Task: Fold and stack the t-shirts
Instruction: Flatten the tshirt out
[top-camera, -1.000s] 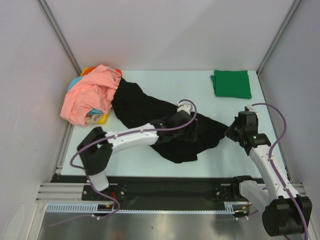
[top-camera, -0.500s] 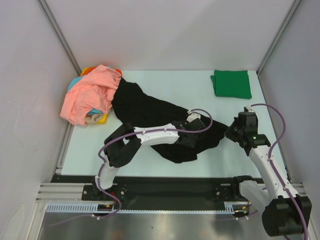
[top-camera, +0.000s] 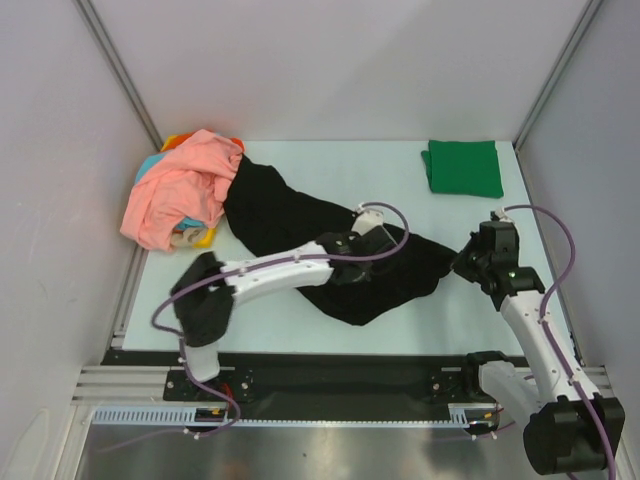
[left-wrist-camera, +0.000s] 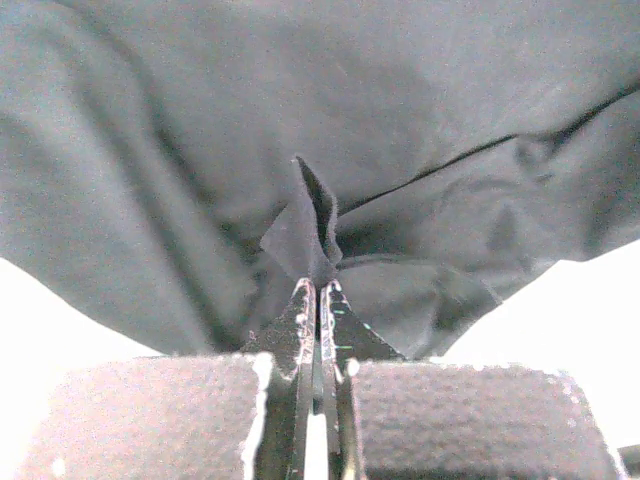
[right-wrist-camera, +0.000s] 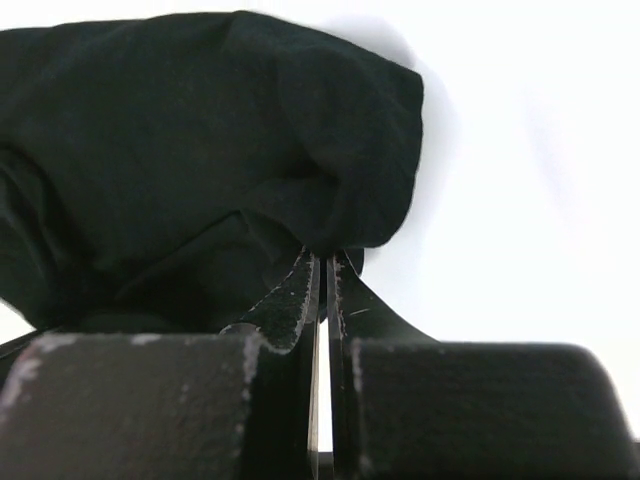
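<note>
A black t-shirt (top-camera: 285, 215) lies crumpled in a diagonal band across the middle of the table. My left gripper (top-camera: 360, 262) sits on its lower right part and is shut on a small raised fold of the black cloth (left-wrist-camera: 312, 225); the jaws (left-wrist-camera: 318, 285) meet on that pinch. My right gripper (top-camera: 462, 262) is shut on the shirt's right end, where a rounded bunch of black cloth (right-wrist-camera: 250, 140) sits just beyond the tips (right-wrist-camera: 325, 258). A folded green t-shirt (top-camera: 462, 167) lies at the back right. A salmon-pink t-shirt (top-camera: 180, 195) tops a heap at the back left.
Under the pink shirt, orange (top-camera: 175, 141), teal (top-camera: 148, 166) and yellow (top-camera: 203, 238) cloth peeks out. Grey walls with metal corner posts (top-camera: 118, 70) enclose the table on three sides. A black rail (top-camera: 330, 375) runs along the near edge by the arm bases.
The left gripper went from open to shut on a fold of the black shirt. Its arm reached right, then drew back left, shifting the shirt's near edge slightly. The right arm stayed put.
</note>
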